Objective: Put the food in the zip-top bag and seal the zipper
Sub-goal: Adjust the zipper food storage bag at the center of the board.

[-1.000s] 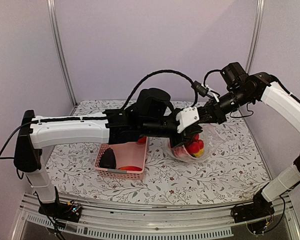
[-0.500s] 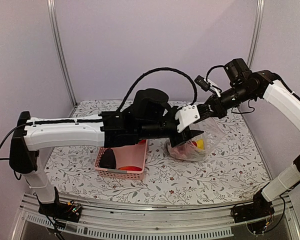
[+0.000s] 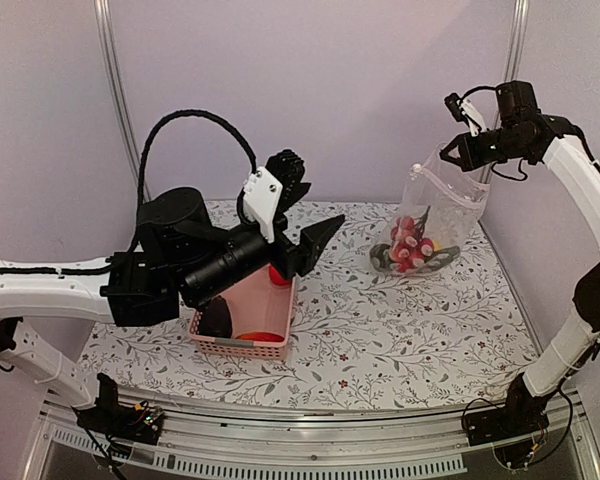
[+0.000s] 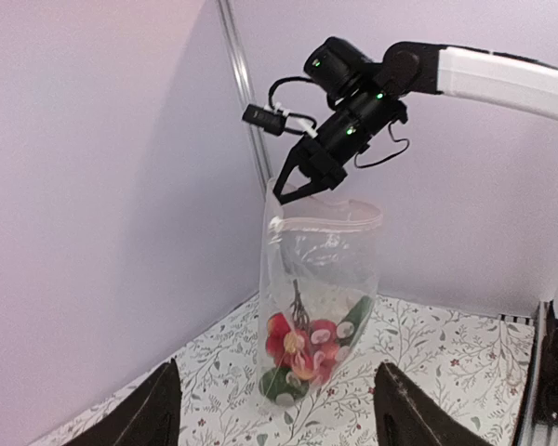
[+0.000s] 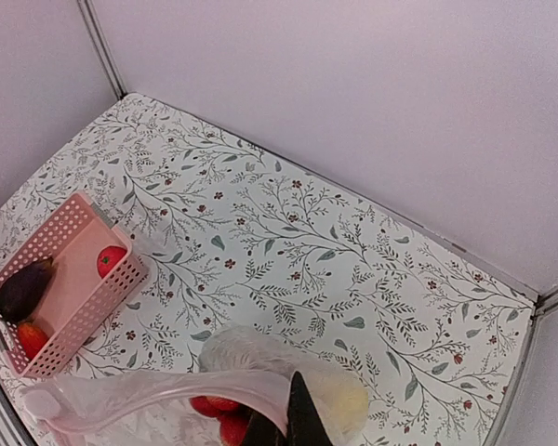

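The left gripper (image 3: 305, 205) stood spread wide and empty, its two fingers (image 4: 158, 413) framing the wrist view with nothing between them. The right gripper (image 3: 458, 150) was clenched on the top edge of the clear bag (image 3: 440, 205), which hung below it with its bottom on the table (image 3: 380, 340). The red and green food (image 3: 412, 248) was heaped in the bottom of the bag, well in front of the left gripper. Below the left gripper sat the pink basket (image 3: 245, 347), with an eggplant (image 3: 217, 320) and a red piece (image 3: 262, 337) in it. A second before, the left gripper was closed at the bag's mouth. It had since let go and drawn back over the basket, and the right gripper had lifted the bag upright.
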Robot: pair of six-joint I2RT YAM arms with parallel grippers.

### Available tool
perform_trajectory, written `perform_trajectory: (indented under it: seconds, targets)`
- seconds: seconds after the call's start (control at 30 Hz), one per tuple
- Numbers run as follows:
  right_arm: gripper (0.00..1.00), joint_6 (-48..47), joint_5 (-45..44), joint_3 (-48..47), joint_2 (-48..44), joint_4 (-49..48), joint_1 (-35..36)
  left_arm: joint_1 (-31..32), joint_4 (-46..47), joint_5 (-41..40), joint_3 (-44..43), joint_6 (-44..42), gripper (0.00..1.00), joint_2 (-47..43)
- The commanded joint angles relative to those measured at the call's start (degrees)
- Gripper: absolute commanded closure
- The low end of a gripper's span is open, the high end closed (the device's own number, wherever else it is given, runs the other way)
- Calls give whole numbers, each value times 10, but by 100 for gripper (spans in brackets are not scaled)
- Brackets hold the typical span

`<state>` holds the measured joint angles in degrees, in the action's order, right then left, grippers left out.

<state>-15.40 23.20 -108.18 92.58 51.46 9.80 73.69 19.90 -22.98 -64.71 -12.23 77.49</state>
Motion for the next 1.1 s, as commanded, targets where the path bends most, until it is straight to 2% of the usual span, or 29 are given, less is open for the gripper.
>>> perform_trajectory:
  seconds: [0.0,0.1,0.23,0.4,0.6,0.7,1.07]
  targets:
    - [100,27,10,75,-28,-71,6,-21,-92,-112,61,113,29,-27]
    - [100,25,82,187,-55,-96,18,-35,-153,-130,96,195,27,-54]
    - [100,6,119,298,-93,-142,29,-53,-236,-144,121,266,27,-83]
    - [100,-16,145,346,-116,-151,29,-90,-334,-140,118,326,28,-99]
    - [100,-44,227,382,-142,-172,29,-138,-429,-105,100,366,29,-92]
    - [100,-57,267,400,-156,-179,29,-156,-440,-80,93,376,29,-82]
    - [100,-87,293,455,-170,-184,29,-216,-425,-16,37,367,30,27]
